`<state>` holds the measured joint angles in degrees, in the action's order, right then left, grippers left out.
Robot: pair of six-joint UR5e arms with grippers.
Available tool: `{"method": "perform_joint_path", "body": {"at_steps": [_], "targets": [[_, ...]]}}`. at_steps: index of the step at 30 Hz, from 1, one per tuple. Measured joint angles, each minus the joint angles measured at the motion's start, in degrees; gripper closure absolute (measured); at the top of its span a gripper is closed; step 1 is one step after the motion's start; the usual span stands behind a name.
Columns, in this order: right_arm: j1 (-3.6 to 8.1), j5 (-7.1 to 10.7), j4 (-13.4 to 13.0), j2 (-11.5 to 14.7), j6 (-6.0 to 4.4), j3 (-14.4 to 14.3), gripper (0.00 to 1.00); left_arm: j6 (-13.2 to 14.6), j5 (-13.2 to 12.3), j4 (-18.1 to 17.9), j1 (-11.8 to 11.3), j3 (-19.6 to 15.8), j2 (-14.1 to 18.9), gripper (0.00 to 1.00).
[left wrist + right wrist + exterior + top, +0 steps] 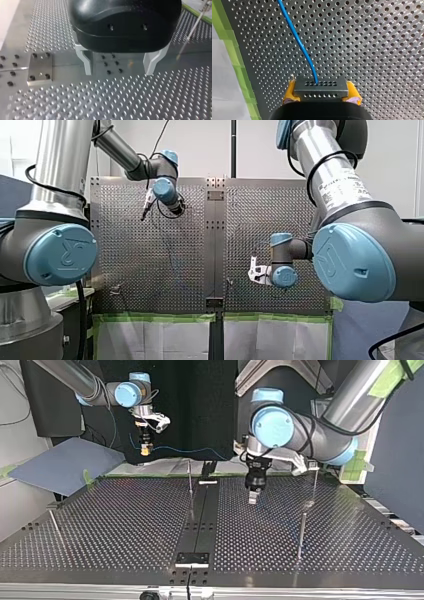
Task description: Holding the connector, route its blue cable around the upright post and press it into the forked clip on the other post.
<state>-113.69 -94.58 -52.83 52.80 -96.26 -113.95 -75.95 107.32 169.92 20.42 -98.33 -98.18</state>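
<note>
- Perforated table [125, 525]: carries the thin upright posts. In the top view one stands near the centre seam [190, 477] and another nearer the camera at the view's right [301, 532]. No view shows clearly which of them has the forked clip.
- My left gripper [119, 72]: metal fingers spread wide and empty, well above the table, to one side of the seam plate. It is probably parked there to leave the routing path clear or to steady the cable later. Its own wrist view shows the open gap most clearly.
- My right gripper [321, 94]: yellow pads pinch the connector by its sides. The top view shows it held high by the table's back edge, likely so the cable hangs free.
- Blue cable [297, 41]: runs from the connector's face out over the table, not yet round any post. The top view shows its sagging length.
- Connector [320, 87]: a dark block, held level between the pads.
</note>
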Motion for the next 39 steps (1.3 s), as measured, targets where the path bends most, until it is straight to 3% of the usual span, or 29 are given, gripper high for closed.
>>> {"method": "perform_joint_path", "body": {"at_steps": [15,19,29,39], "targets": [[0.07,0.00,-0.2,-0.1,0.00,0.0,0.84,2.6,7.6,-0.4,-5.1,0.6,0.0,0.00],[0.08,0.00,-0.3,-0.1,0.00,0.0,0.84,2.8,8.0,-0.6,-5.8,1.1,0.0,0.00],[0.08,0.00,-0.4,-0.2,0.00,0.0,0.84,4.8,6.2,-2.4,-6.7,1.1,-0.1,0.00],[0.08,0.00,-0.5,-0.3,0.00,0.0,0.84,9.1,8.6,-2.8,-7.1,1.1,-2.0,0.00]]}}
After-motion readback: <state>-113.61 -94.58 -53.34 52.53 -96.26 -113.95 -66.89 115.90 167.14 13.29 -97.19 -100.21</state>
